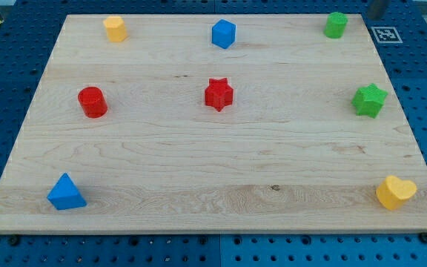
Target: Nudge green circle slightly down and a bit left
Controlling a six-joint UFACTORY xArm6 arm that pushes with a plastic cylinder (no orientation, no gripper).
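Note:
The green circle (336, 24) stands near the board's top right corner. A dark rod enters at the view's top right; my tip (374, 15) is just off the board's top edge, to the right of the green circle and apart from it. A green star (369, 100) sits below the circle, near the right edge.
On the wooden board (213, 170) there are also a yellow hexagon-like block (115, 29) at top left, a blue cube (224, 33) at top middle, a red star (219, 94) at centre, a red cylinder (93, 101) at left, a blue triangle (66, 193) at bottom left and a yellow heart (395, 192) at bottom right.

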